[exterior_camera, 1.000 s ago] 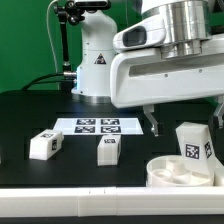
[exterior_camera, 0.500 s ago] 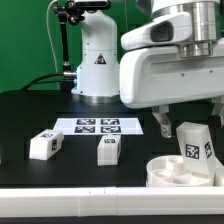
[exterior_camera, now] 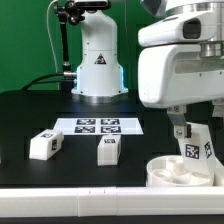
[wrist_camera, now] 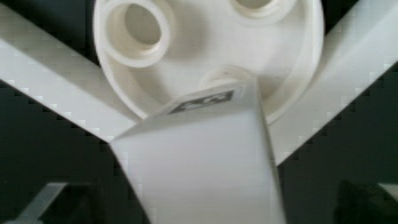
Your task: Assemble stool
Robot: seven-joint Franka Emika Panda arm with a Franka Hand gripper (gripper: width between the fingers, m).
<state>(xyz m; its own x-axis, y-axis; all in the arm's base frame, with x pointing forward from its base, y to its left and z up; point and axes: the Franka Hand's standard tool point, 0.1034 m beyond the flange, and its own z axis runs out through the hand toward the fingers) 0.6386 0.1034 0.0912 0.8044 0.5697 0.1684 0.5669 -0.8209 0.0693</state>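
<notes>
Readable lettering: none that I can make out.
- Robot base: one small dark emblem, too small to read.
- Marker board: four black-and-white square tags.
- Low leg, upright leg: two such tags each; middle leg: one.
- Wrist view, leg: one tag, blurred.
</notes>
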